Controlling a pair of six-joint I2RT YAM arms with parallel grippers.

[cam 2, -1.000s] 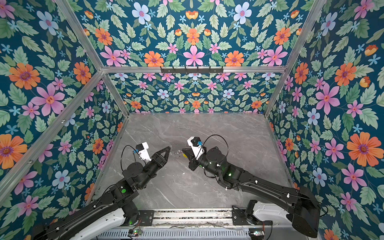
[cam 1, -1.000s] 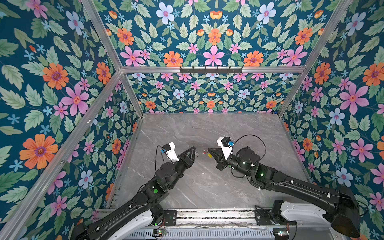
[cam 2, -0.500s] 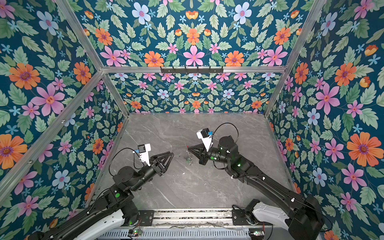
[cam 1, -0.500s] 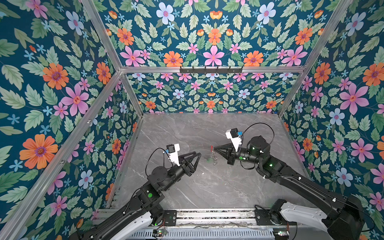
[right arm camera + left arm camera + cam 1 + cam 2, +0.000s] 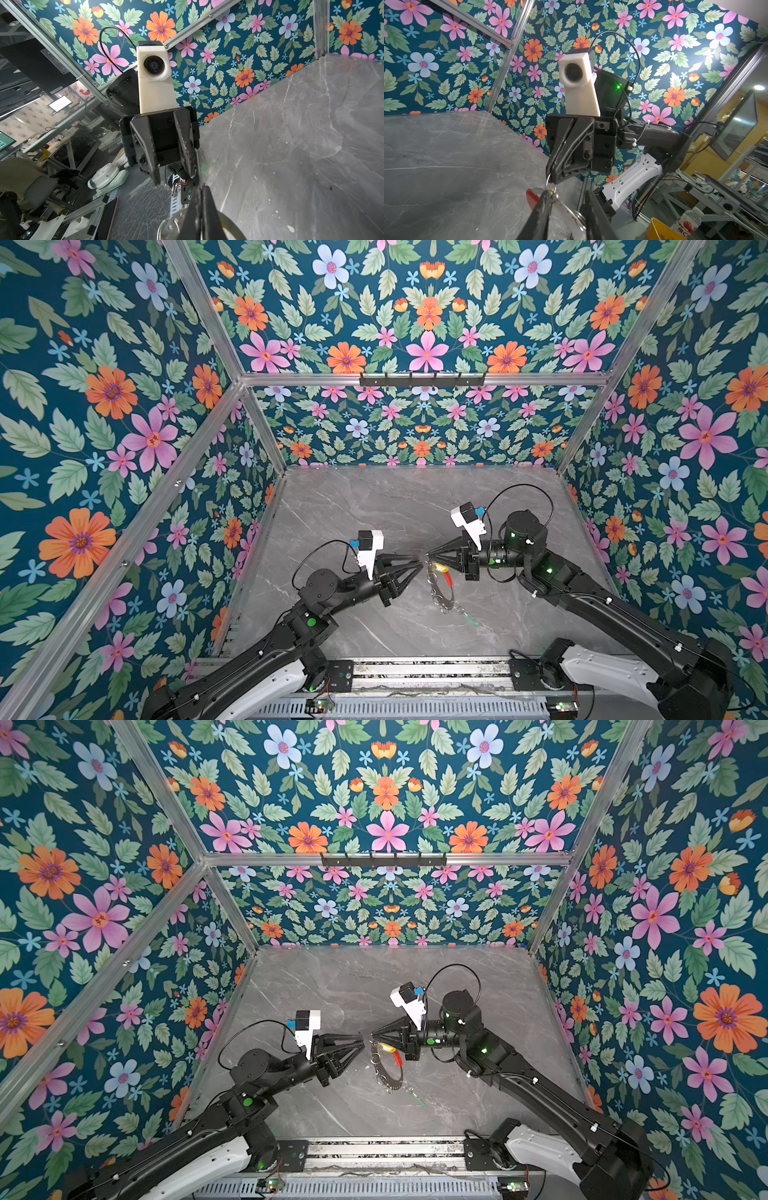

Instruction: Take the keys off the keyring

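The keyring [image 5: 444,596] hangs in the air over the grey table [image 5: 374,506], its red sleeve [image 5: 448,578] on the upper arc. My right gripper [image 5: 428,561] is shut on the keyring's top rim [image 5: 170,225]. The keys hang from its rim: the yellow-tagged one [image 5: 439,568] just under the grip, the green-tagged one [image 5: 469,619] at the low end. My left gripper [image 5: 420,562] meets it tip to tip. In the left wrist view its fingers [image 5: 542,207] stand apart astride the flat ring [image 5: 571,209], one touching it beside the red sleeve [image 5: 532,197].
Floral walls close in the table on three sides, and a black hook rail [image 5: 422,379] runs along the back wall. A metal rail [image 5: 415,672] carrying both arm bases lines the front edge. A yellow bowl [image 5: 658,228] sits outside the enclosure.
The left gripper has moved right up to the hanging keyring and its jaws have narrowed. The right gripper, still holding the ring, has shifted slightly toward the front.
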